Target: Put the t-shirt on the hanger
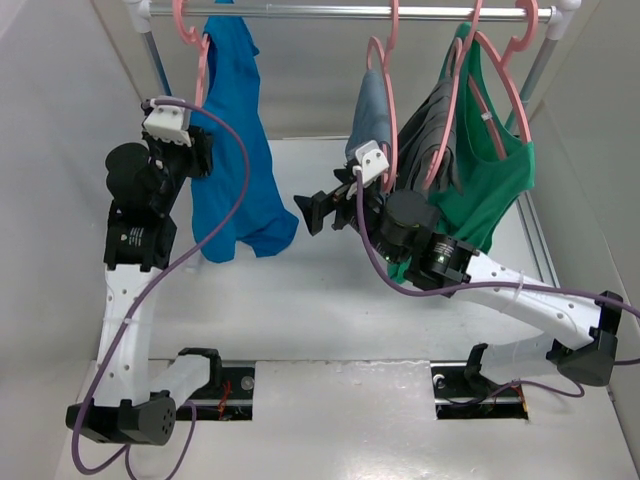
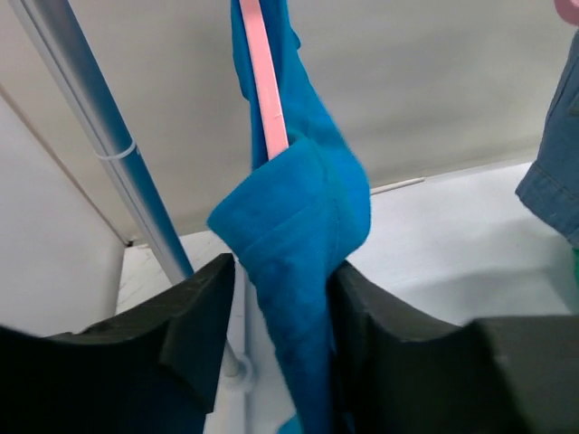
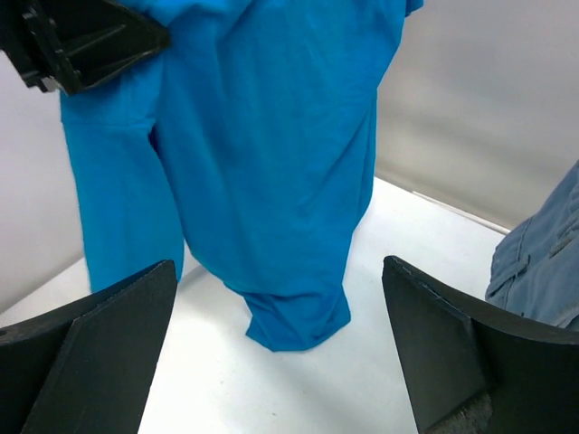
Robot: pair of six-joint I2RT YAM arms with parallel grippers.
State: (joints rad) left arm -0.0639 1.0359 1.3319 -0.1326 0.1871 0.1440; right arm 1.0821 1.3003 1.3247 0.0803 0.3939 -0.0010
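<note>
The royal-blue t-shirt (image 1: 235, 150) hangs from the pink hanger (image 1: 203, 70), whose hook is on the rail at the back left; its hem hangs free above the table. In the left wrist view the hanger arm (image 2: 264, 81) runs down inside the t-shirt (image 2: 298, 217). My left gripper (image 1: 200, 155) is open with a fold of the sleeve between its fingers (image 2: 280, 271); the cloth touches the right finger and a gap shows on the left. My right gripper (image 1: 308, 215) is open and empty (image 3: 279, 267), facing the t-shirt (image 3: 271, 163) from the right at a distance.
A silver rail (image 1: 340, 12) spans the back. A blue-grey garment (image 1: 372, 110), grey garments (image 1: 435, 130) and a green tank top (image 1: 495, 170) hang from other pink hangers at the right, above my right arm. The rail's leg (image 2: 109, 154) stands close left of the left gripper.
</note>
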